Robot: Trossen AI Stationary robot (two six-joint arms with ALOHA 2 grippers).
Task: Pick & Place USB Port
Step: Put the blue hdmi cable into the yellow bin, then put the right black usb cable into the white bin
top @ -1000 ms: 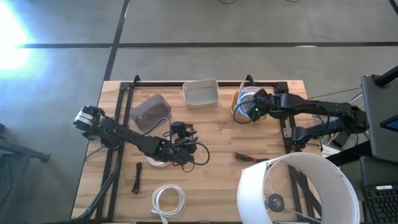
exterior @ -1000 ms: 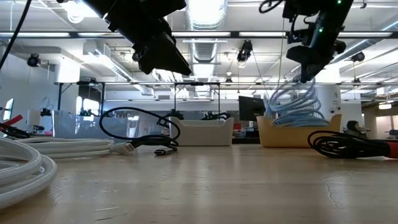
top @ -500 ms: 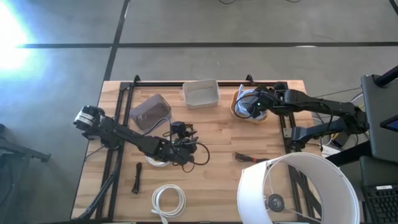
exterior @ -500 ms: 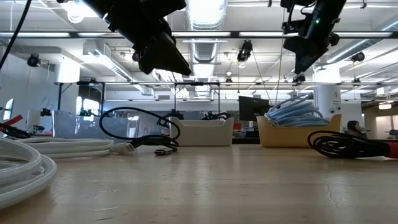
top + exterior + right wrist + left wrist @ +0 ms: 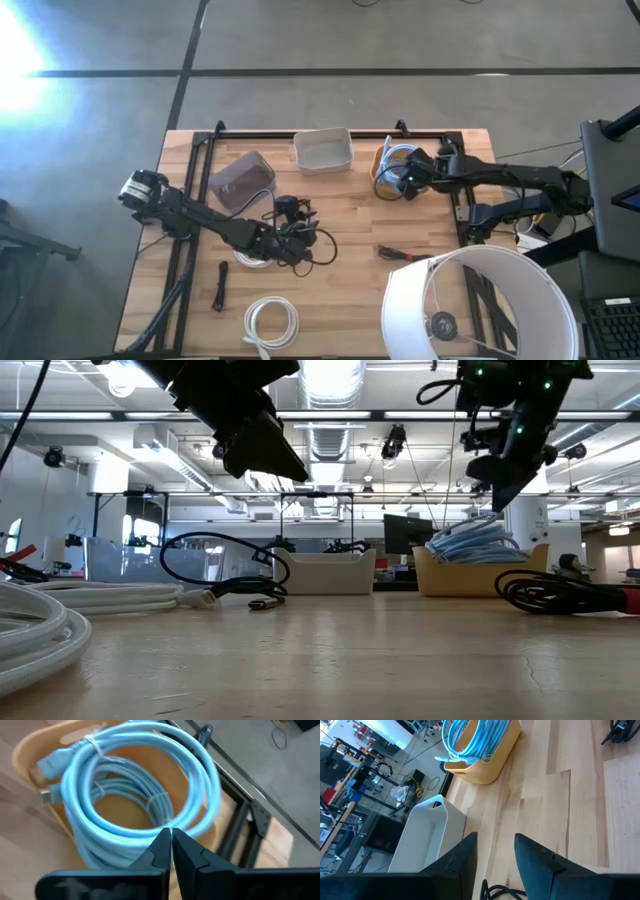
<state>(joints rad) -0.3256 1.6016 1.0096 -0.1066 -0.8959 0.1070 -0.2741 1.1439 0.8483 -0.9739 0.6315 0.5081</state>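
Note:
The light-blue coiled USB cable (image 5: 125, 785) lies in the yellow bin (image 5: 480, 576) at the table's far right, its plugs (image 5: 47, 767) against the bin's rim. My right gripper (image 5: 170, 831) hangs shut just above the coil (image 5: 480, 542) and holds nothing. It stands over the bin's middle in the high view (image 5: 410, 180). My left gripper (image 5: 495, 855) stands open above the tangled black cable (image 5: 310, 245) at the table's middle, with nothing between its fingers.
A white bin (image 5: 322, 150) stands at the far middle and a grey bin (image 5: 240, 180) at the far left. On the near side lie a white cable coil (image 5: 270, 322), a small black item (image 5: 220, 285) and a black-red cable (image 5: 400, 253). A white lampshade (image 5: 480, 305) overhangs the near right corner.
My right gripper has let go of the blue coil. A second ago the coil hung below its fingers above the yellow bin; now it lies in the bin. The gripper then came down a little.

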